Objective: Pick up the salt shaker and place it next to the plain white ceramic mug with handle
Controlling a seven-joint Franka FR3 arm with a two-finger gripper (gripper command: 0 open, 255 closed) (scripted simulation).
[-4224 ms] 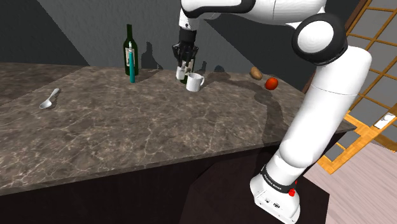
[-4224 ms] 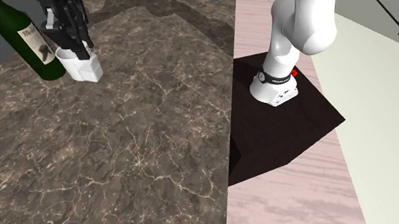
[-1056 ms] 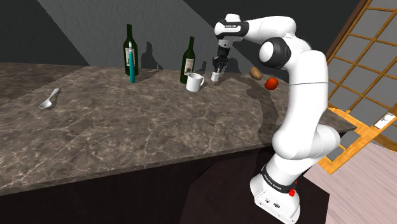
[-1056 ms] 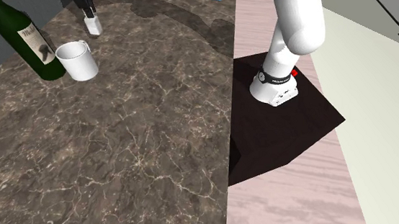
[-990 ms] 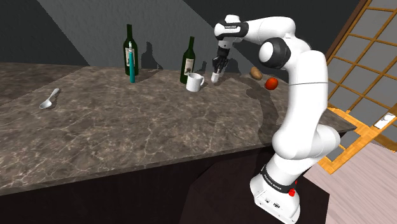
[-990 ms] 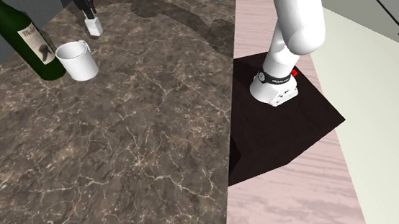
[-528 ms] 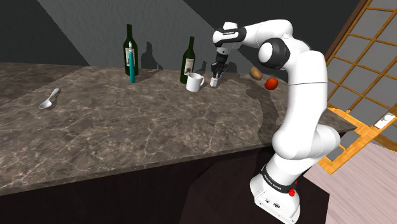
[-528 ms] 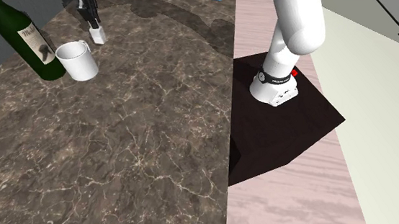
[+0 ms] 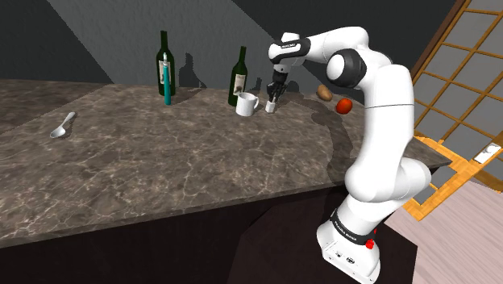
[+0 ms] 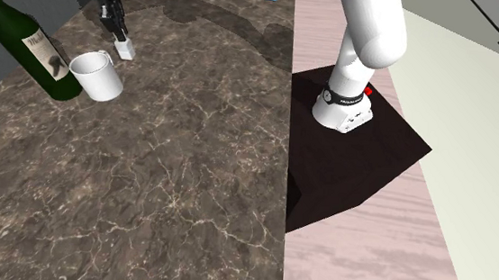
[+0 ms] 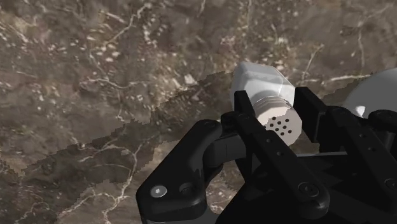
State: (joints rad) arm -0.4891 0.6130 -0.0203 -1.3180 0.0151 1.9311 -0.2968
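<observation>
Gripper (image 9: 273, 98) sits at the far side of the dark veined counter (image 9: 161, 169), pointing down, with the white arm (image 9: 379, 113) bent over from its stand (image 9: 359, 252).

In the wrist view we see both black fingers (image 11: 245, 108) pressed against the upper part of the salt shaker (image 11: 261, 89), one on each side. The jaws are clamped on it. The shaker has a white faceted body and a pale cap with small holes. The cap faces the hand, so it hangs roughly upright.

In the shoulder view the salt shaker (image 9: 272, 106) is low at the counter, just beside the white mug (image 9: 247, 103), on the mug's handle side, with a narrow gap between them. We cannot tell whether its base touches the stone.

The second exterior view agrees: the shaker (image 10: 125, 49) under the gripper (image 10: 119, 37) is near the mug (image 10: 97, 77), close to its handle and not touching it. The mug's rounded side (image 11: 375, 89) shows past one finger in the wrist view.

A dark green wine bottle (image 9: 239, 74) stands just behind the mug. Well off toward the shoulder view's left stand a second green bottle (image 9: 164, 60) with a teal object (image 9: 167, 85) in front of it, and a spoon (image 9: 62, 126) lies farther left. A potato (image 9: 324, 92) and a red fruit (image 9: 344, 106) lie to the right of the gripper.
</observation>
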